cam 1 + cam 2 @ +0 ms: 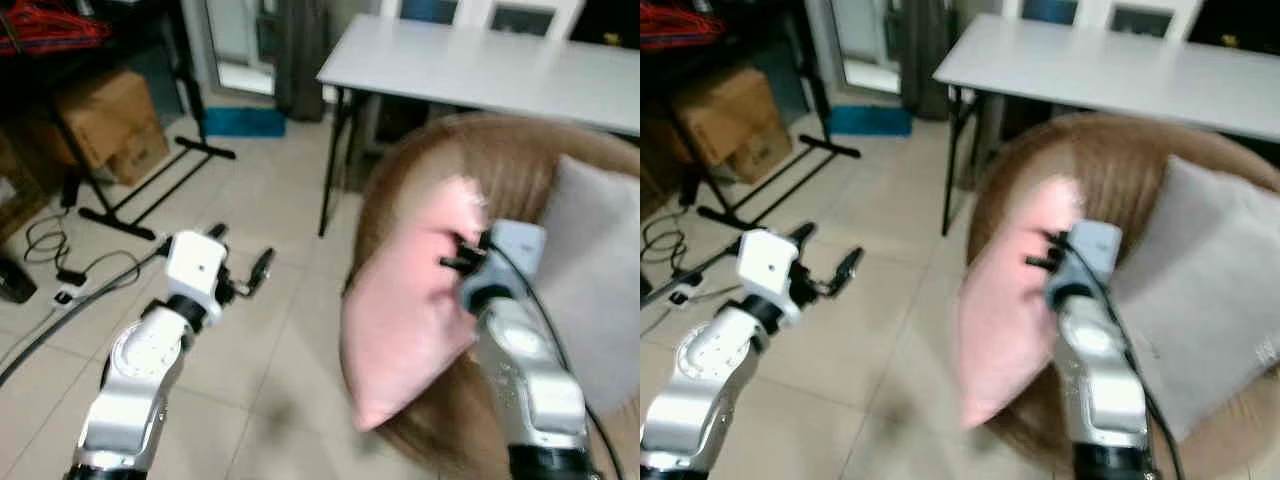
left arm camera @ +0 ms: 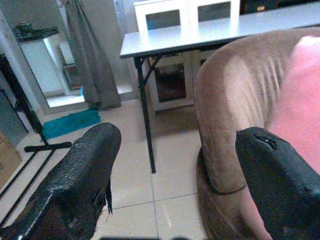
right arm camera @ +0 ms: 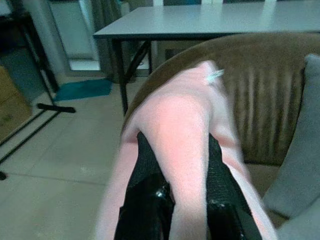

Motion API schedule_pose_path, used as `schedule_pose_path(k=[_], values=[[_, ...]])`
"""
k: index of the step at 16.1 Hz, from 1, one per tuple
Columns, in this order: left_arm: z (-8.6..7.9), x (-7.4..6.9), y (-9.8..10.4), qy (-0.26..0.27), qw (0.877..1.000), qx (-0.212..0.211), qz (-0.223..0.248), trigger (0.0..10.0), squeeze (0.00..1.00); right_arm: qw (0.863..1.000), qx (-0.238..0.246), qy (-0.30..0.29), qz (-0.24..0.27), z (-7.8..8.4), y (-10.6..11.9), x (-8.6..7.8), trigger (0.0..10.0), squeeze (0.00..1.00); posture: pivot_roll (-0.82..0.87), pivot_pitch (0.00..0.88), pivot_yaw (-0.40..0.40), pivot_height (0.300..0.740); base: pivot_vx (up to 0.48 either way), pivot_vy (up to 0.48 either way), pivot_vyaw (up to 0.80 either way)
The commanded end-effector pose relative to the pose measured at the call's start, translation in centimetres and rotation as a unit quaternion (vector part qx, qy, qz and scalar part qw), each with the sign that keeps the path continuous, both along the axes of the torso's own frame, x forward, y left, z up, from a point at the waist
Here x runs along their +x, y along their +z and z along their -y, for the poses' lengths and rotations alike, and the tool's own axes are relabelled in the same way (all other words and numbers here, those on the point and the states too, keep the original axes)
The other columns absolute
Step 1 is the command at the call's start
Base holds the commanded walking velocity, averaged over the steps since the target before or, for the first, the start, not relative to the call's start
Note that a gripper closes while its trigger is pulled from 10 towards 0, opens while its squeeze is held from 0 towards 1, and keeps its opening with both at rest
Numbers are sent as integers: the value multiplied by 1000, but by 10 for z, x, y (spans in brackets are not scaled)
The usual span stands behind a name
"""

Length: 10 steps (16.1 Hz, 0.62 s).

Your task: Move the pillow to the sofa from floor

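The right hand (image 3: 177, 200) is clenched on the pink pillow (image 1: 410, 310), pinching its fabric between both fingers (image 3: 145, 200) and holding it against the left edge of the brown round sofa (image 1: 500, 160), beside a grey cushion (image 1: 1200, 290). The left hand (image 1: 245, 275) is released, fingers apart above the tiled floor (image 1: 260, 200).

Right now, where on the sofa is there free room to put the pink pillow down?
The right gripper holds the pink pillow over the sofa's left edge. A grey cushion crowds the seat's right side. The free patch seems to lie between the sofa's left arm and that cushion, though the pillow hides most of it.
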<state>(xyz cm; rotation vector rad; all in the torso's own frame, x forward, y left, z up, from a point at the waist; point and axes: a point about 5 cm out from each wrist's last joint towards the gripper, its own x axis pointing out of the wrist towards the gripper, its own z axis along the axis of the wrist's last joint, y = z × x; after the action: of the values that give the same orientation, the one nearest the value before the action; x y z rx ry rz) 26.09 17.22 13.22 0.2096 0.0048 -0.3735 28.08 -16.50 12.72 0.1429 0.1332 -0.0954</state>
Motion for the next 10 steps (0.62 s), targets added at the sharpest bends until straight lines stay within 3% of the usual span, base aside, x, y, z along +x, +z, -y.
schedule_pose_path(k=[1, 4, 10], values=[[-5, -1, -2, 2, 1000, 4, -5, 10000, 0, 999, 5, 13, 32, -8, 12, 3, 10000, 0, 25, 0, -25, 740, 300, 0, -781], [-5, -2, -2, -9, 1000, 7, -9, 10000, 0, 999, 2, 23, 31, -11, 11, 3, 10000, 0, 26, 0, -23, 740, 298, 0, -781], [-6, -4, -5, -33, 999, 26, -21, 10000, 0, 997, -2, 58, 45, -19, 16, 7, 10000, 0, 29, 0, -13, 740, 279, 0, 0]])
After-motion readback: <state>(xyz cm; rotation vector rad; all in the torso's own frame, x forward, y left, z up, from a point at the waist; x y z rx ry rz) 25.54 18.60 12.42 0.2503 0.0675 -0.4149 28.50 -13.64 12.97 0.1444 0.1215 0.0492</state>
